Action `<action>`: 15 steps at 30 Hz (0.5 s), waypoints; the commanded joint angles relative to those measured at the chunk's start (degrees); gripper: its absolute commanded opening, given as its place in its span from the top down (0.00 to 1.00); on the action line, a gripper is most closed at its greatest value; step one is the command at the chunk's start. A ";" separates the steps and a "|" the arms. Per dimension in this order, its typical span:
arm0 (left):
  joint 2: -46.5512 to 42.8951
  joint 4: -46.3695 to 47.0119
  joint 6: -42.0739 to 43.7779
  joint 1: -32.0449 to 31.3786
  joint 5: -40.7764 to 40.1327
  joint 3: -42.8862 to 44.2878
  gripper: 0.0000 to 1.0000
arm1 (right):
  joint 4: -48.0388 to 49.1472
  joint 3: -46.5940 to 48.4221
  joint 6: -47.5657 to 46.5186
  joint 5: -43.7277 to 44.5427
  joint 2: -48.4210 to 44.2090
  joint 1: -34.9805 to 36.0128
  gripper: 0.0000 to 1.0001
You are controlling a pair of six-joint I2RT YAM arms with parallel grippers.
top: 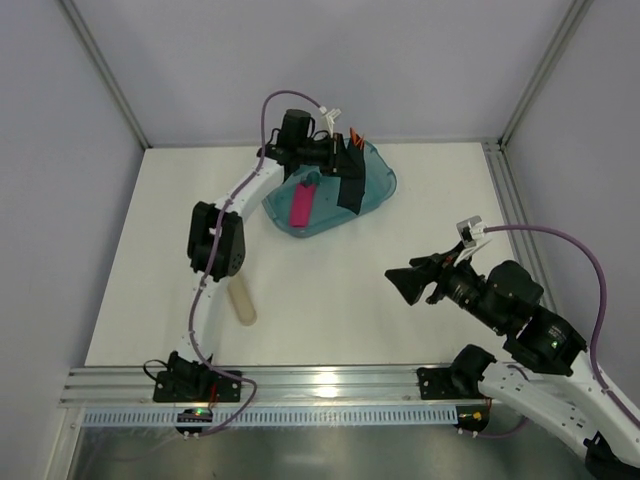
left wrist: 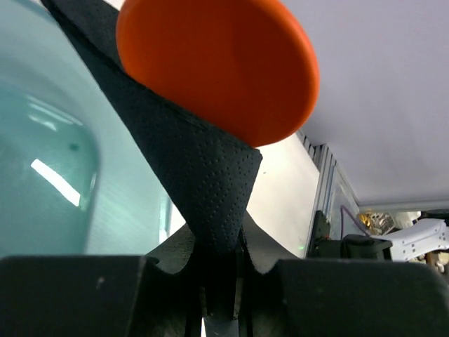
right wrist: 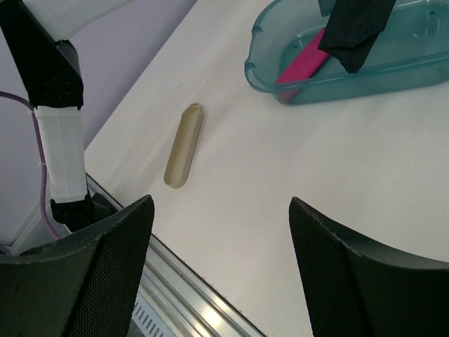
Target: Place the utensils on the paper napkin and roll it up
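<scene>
My left gripper [top: 345,152] is shut on the black paper napkin [top: 353,185], which hangs down over the teal tub [top: 375,195]. In the left wrist view the napkin [left wrist: 196,182] runs into my closed jaws, with an orange utensil [left wrist: 217,63] folded in its top. The utensil's orange tips [top: 354,135] stick up by the gripper in the top view. The napkin also shows in the right wrist view [right wrist: 354,28]. My right gripper [top: 415,280] is open and empty above bare table [right wrist: 266,182], near the front right.
A pink flat bar [top: 301,206] lies in the teal tub [right wrist: 393,67]. A pale beige shallow tray lies on the table near the left arm, also in the right wrist view [right wrist: 184,144]. A metal rail [top: 330,385] runs along the front edge.
</scene>
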 commanded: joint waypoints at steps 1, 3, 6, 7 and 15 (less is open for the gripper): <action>5.20 -7.24 1.47 3.47 8.74 8.71 1.00 | -1.14 0.47 -2.00 0.80 0.81 0.09 0.21; 7.50 -2.07 -2.23 5.49 11.56 11.18 1.00 | -1.05 0.20 -1.91 0.53 1.68 0.09 0.21; 10.40 4.87 -7.95 7.16 13.33 11.36 1.00 | -1.14 0.28 -1.91 0.36 2.57 0.09 0.21; 11.02 5.94 -9.18 7.69 13.68 11.36 1.00 | -1.31 0.37 -2.00 0.36 2.74 0.09 0.21; 15.76 14.30 -15.16 9.63 13.51 13.11 1.00 | -2.19 0.37 -2.53 0.53 2.92 0.09 0.22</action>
